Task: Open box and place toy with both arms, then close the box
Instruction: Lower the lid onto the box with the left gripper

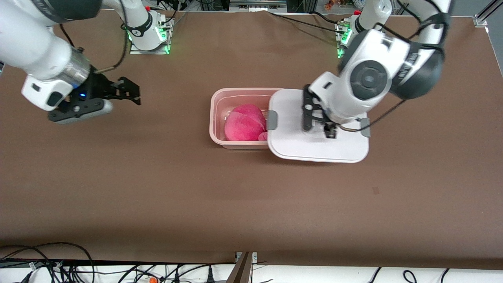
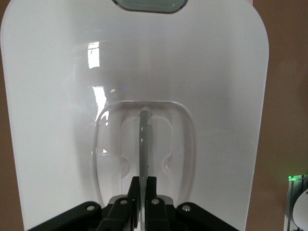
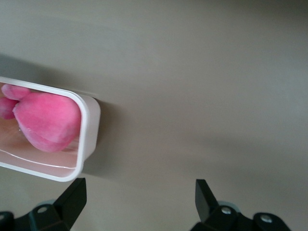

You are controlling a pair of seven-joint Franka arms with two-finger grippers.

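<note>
Your left gripper [image 1: 320, 118] is clamped on the clear recessed handle [image 2: 143, 144] in the middle of the white lid [image 1: 318, 145], its fingers [image 2: 150, 195] pinched tight on the thin handle bar. The lid sits shifted toward the left arm's end of the table, so it overlaps only that end of the translucent pinkish box base [image 1: 215, 118] and leaves most of the base uncovered. One grey latch [image 1: 272, 120] on the lid's edge lies over the base, right beside the toy. The bright pink plush toy [image 1: 244, 124] sits inside the open base, toward the uncovered end. Your right gripper [image 1: 131, 92] waits with its fingers [image 3: 72, 199] spread wide apart and nothing between them, over the bare brown table [image 1: 157, 188] toward the right arm's end, well apart from the box.
</note>
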